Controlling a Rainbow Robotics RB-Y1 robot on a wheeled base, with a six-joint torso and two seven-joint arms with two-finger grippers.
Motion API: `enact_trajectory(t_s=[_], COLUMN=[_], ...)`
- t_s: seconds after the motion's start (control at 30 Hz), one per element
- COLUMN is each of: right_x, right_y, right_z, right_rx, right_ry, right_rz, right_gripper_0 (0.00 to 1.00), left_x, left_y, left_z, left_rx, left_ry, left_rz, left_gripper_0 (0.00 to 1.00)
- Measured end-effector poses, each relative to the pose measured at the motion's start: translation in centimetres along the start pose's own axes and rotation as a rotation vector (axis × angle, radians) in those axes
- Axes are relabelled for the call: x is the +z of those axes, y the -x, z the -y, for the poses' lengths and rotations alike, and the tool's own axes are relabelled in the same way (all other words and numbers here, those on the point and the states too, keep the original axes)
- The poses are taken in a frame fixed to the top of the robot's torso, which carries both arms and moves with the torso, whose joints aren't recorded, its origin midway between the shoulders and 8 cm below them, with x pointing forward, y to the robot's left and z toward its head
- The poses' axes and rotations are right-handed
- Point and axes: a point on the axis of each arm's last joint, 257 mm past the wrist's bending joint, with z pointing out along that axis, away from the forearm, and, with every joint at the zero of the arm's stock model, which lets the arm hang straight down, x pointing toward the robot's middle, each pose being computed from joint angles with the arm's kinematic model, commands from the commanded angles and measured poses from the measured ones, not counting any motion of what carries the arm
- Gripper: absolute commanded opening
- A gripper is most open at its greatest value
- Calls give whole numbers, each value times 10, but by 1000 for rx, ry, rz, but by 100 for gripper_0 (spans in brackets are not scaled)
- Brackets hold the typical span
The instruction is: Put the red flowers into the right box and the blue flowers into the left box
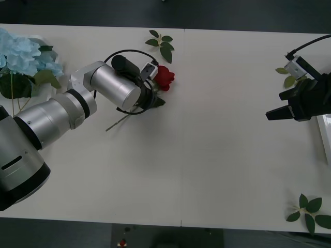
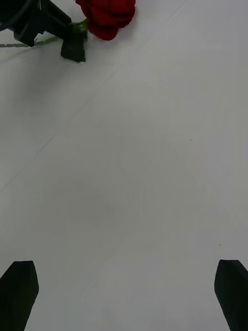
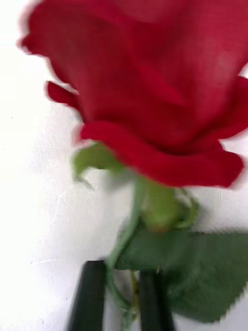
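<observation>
Left wrist view: the stem of the red rose [image 3: 150, 88] is pinched between the two black fingers [image 3: 90, 295] of the left gripper [image 3: 120, 297], closed just below the bloom, beside a dark leaf. Seen from the front, the rose [image 1: 164, 77] lies at the far middle of the table [image 1: 207, 155], with the left gripper [image 1: 151, 87] over its stem. Well away from the rose, at the table's right edge, the right gripper [image 1: 274, 113] is held above the surface with its fingers [image 2: 19, 289] spread wide and nothing between them. Just beyond it a strip of the right box [image 1: 327, 135] is seen. For a clean transfer, the pinch should be kept firm and the lift made high enough that the trailing stem is not dragged. Far from the rose, at the table's left end, the blue flowers [image 1: 23, 54] are gathered.
</observation>
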Motion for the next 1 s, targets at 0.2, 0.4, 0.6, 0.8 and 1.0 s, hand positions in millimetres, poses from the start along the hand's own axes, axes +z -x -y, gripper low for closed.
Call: enact_trajectory(t_s=[0.2,0.4,0.6,0.8,1.0], right_x=[0,0,0,0,0], right_y=[0,0,0,3,2], right_z=[0,0,0,-3,-3], right_rx=[0,0,1,10,11], right_ry=[0,0,2,13,12], right_rz=[0,0,1,11,11], right_gripper_0=[100,100,100,100,100], left_x=[0,0,-9,-36,-53], left_y=[1,1,-6,0,15], left_z=[0,0,5,9,5], left_rx=[0,0,-6,-6,-85], left_ry=[0,0,-28,-86,-141], left_rz=[5,4,-47,-64,-42], left_gripper_0=[0,0,0,0,0])
